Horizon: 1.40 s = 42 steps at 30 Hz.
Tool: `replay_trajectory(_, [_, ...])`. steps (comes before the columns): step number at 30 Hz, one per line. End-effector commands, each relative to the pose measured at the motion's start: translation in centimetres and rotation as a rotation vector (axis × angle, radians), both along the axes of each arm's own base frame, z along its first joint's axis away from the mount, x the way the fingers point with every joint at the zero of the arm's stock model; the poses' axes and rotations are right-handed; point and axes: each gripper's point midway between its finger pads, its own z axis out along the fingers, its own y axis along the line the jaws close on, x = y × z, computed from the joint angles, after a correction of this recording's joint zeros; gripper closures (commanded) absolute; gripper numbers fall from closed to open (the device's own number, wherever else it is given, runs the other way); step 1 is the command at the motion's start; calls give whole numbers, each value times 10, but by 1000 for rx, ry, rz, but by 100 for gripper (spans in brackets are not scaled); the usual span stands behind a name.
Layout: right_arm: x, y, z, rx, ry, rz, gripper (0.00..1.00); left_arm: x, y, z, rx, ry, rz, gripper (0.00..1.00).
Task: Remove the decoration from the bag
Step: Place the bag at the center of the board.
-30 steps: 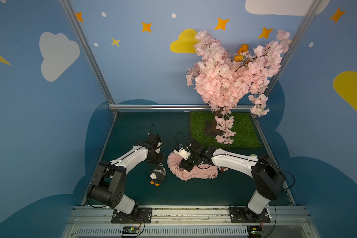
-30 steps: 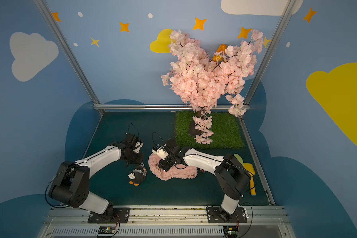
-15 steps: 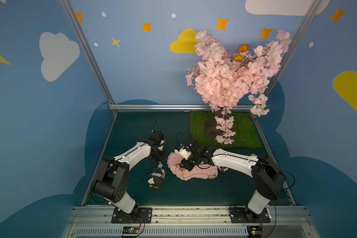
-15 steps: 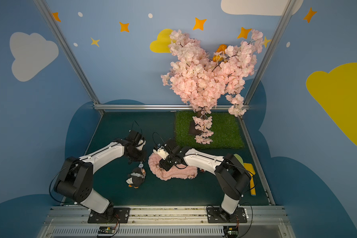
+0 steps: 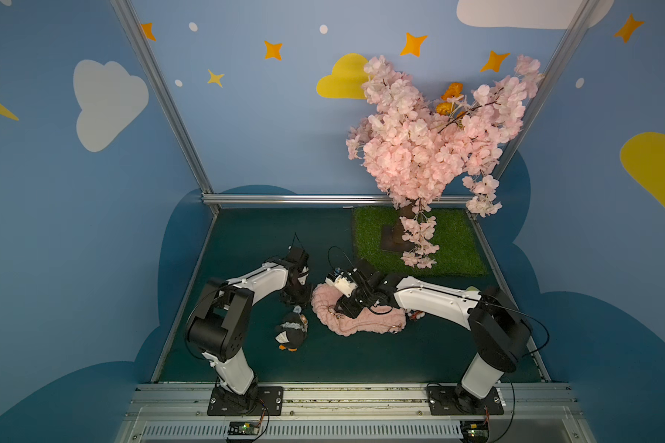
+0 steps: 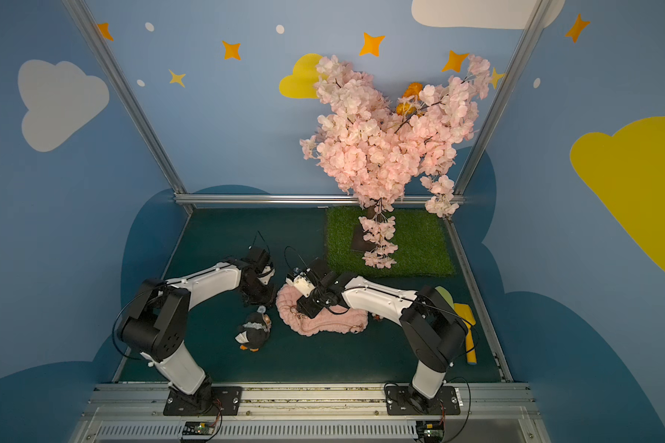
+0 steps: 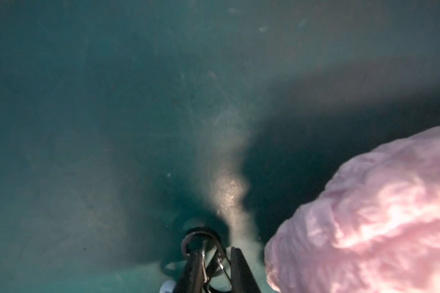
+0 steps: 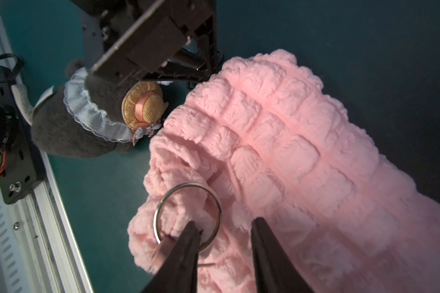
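Note:
The pale-pink puffy bag [image 5: 361,324] [image 6: 323,322] lies crumpled mid-table. The decoration, a dark penguin plush [image 5: 290,335] [image 6: 252,335] with a lace collar and straw hat [image 8: 141,107], lies on the mat just left of the bag, apart from it. My left gripper [image 5: 297,295] [image 7: 215,251] stands by the bag's left end. Its jaws are slightly parted, and the plush's metal clasp [image 7: 201,241] sits loosely between them. My right gripper [image 5: 338,310] [image 8: 224,222] hovers open over the bag [image 8: 290,152]. One of its fingers lies across a metal ring [image 8: 188,215] on the bag's edge.
A grass mat [image 5: 453,245] with a pink blossom tree [image 5: 430,145] fills the back right. A yellow object [image 6: 467,333] lies by the right arm's base. A small red-and-white item [image 5: 415,315] peeks out at the bag's right end. A metal rail [image 5: 323,391] runs along the front.
Both grippers' jaws have parted wider. The left arm has shifted a little, and the penguin plush has settled slightly nearer the front edge.

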Motion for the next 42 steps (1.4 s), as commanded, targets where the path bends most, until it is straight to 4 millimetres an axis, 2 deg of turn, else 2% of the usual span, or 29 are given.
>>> replay_trajectory(1, [-4,-10,-3,-32,9,-3,56,-2,3,4,18,16,-14,69])
replay_trajectory(4, [-3,-10,6,-17,-4,-3,50,0,1,12,13,4,-20,62])
replay_trajectory(7, [-1,-8,19,6,-26,-8,41,3,2,25,16,-15,-25,55])
replay_trajectory(9, [0,-7,24,14,-32,-9,38,4,2,33,14,-24,-25,51])
replay_trajectory(11, [1,-7,29,20,-44,-14,33,1,3,39,15,-24,-21,38])
replay_trajectory(13, [2,-8,32,25,-49,-17,29,-2,4,45,18,-29,-21,31])
replay_trajectory(16, [3,-7,37,41,-47,-20,27,-7,4,47,7,-25,-19,29])
replay_trajectory(27, [7,-8,46,49,-70,-30,23,-20,-10,15,-31,64,-20,28])
replay_trajectory(29, [8,-8,48,53,-74,-35,22,-16,-10,16,-29,46,-19,26])
replay_trajectory(30, [8,-8,49,57,-75,-39,17,-14,-10,17,-27,40,-18,25])
replay_trajectory(31, [9,-8,50,60,-77,-43,7,-13,-11,18,-26,37,-19,20])
replay_trajectory(32, [9,-8,51,62,-80,-46,5,-12,-10,19,-23,35,-21,13])
replay_trajectory(36, [11,-8,53,63,-86,-47,4,-12,-9,19,-23,42,-22,10])
replay_trajectory(38, [11,-9,52,59,-88,-51,4,-12,-9,24,-29,40,-16,0])
replay_trajectory(42, [14,-6,51,71,-92,-68,4,-12,-15,40,-100,28,18,0])
